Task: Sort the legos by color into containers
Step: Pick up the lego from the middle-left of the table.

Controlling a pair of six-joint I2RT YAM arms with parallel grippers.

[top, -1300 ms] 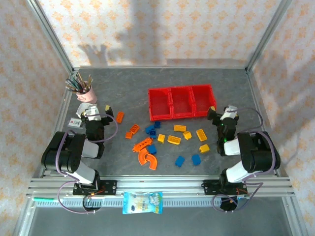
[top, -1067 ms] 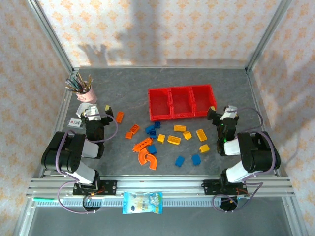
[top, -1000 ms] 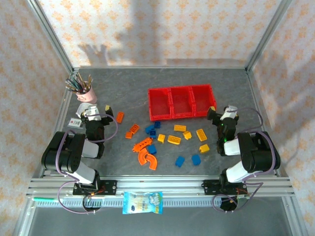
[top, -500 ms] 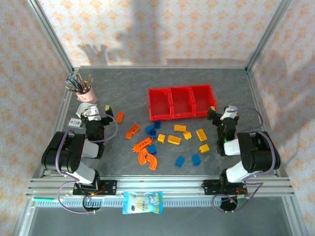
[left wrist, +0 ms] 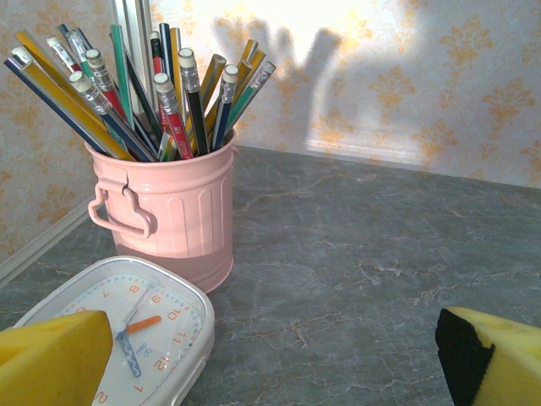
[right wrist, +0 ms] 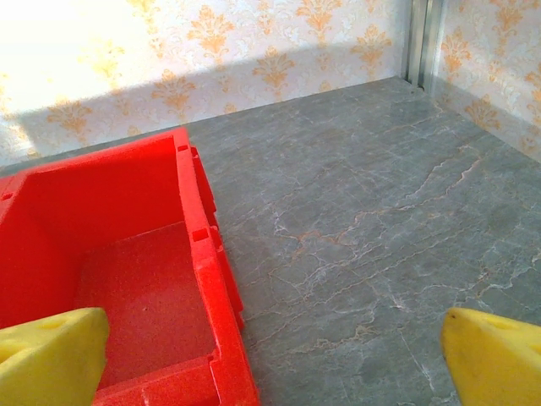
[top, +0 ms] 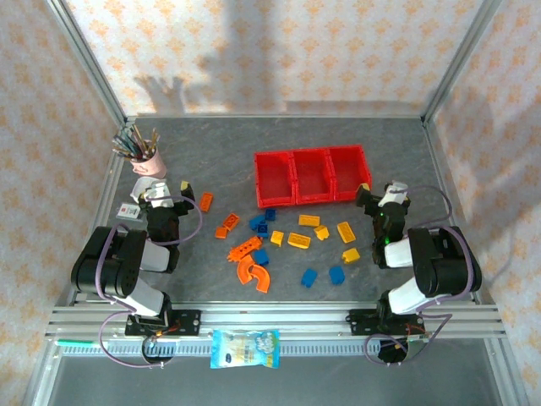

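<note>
While orange, yellow and blue legos point(top: 298, 240) lie scattered, the three joined red containers point(top: 293, 179) show bare floors; left gripper point(left wrist: 270, 362) and right gripper point(right wrist: 270, 359) gape empty.

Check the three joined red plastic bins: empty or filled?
Empty: from above, the three joined red plastic bins show bare floors; the small plastic bricks lie outside them.

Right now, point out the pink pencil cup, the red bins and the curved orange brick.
pink pencil cup point(left wrist: 169, 211): left wrist view, its ribbed front wall.
red bins point(top: 277, 201): top external view, left bin's near wall.
curved orange brick point(top: 245, 271): top external view, its arched body.
</note>
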